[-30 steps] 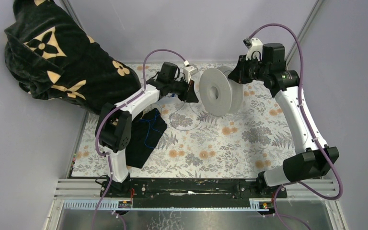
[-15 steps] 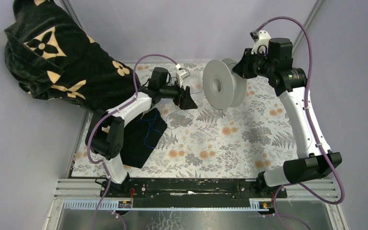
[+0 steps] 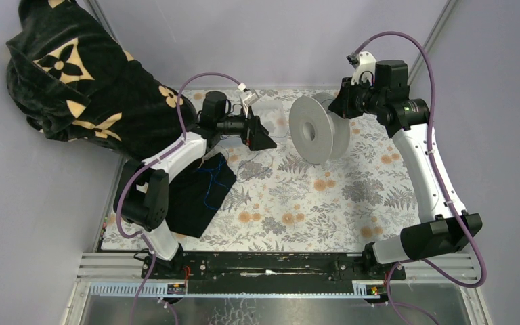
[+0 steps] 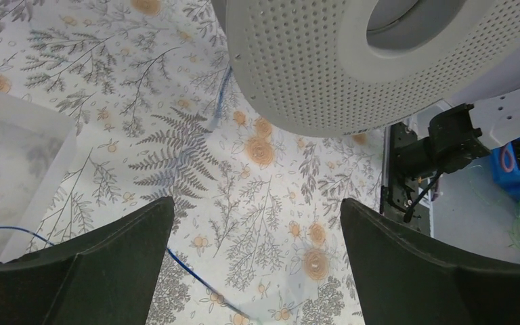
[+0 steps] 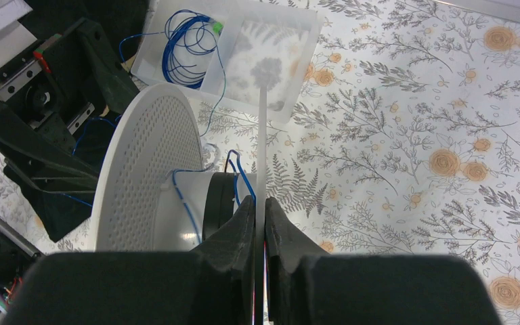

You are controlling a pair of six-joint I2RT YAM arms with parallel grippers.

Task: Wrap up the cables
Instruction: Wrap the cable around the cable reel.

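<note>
My right gripper (image 5: 261,206) is shut on the thin rear flange of a white spool (image 3: 318,128), holding it on edge above the mat. Thin blue cable (image 5: 187,211) runs over the spool's hub behind the perforated flange (image 5: 152,169). My left gripper (image 4: 256,203) hangs open just left of the spool (image 4: 352,68), with nothing between its fingers. A blue cable strand (image 4: 193,271) lies on the mat under it, and another strand (image 4: 220,101) drops from the spool. A loose coil of blue cable (image 5: 186,47) sits in a clear tray (image 5: 291,40).
A black cloth (image 3: 200,193) with fine blue wire on it lies at the mat's left edge. A dark patterned garment (image 3: 88,88) is heaped at the back left. The clear tray (image 3: 269,112) stands at the back, between the two grippers.
My left gripper has opened wide and drawn back to the left, away from the spool. The right arm has shifted the spool slightly to the right.
</note>
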